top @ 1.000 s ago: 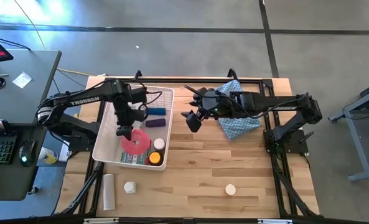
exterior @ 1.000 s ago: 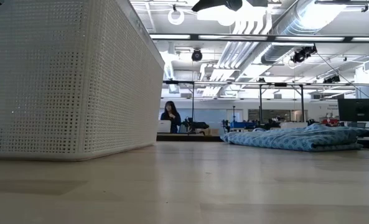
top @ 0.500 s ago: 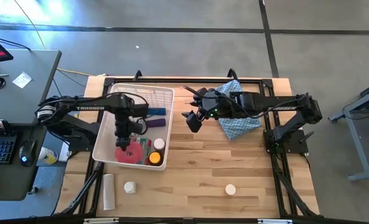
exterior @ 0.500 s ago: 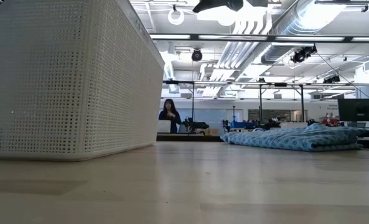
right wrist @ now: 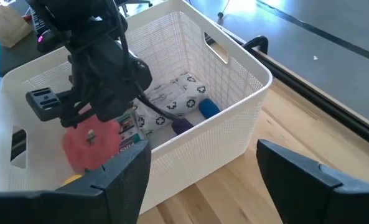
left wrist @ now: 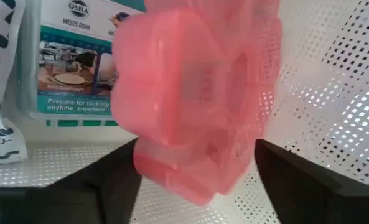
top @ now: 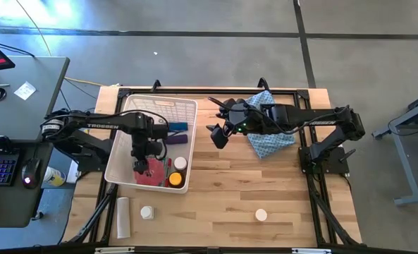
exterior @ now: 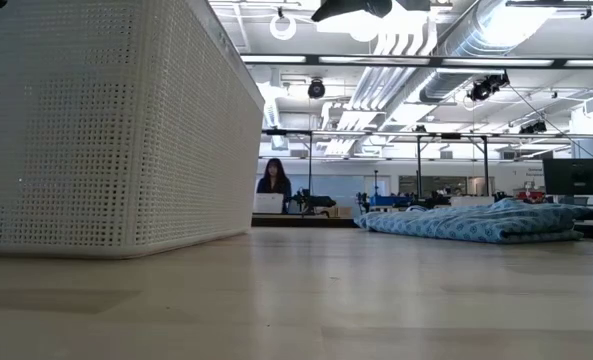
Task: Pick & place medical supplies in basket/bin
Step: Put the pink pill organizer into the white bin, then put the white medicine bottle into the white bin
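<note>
Releasing red disc (top: 150, 173) into bin (top: 118, 159): left gripper (top: 141, 164) jaws apart around it. Right gripper (top: 216, 135) open, empty, beside bin. Left on tabletop (top: 223, 204): white tube (top: 123, 216), two white-capped jars (top: 147, 212).

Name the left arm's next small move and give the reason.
Probably lift the left tool straight up out of the white bin. Its jaws look spread, and the red disc sits low inside the bin among the other supplies, so the drop seems made. White-capped jars wait on the table.
</note>
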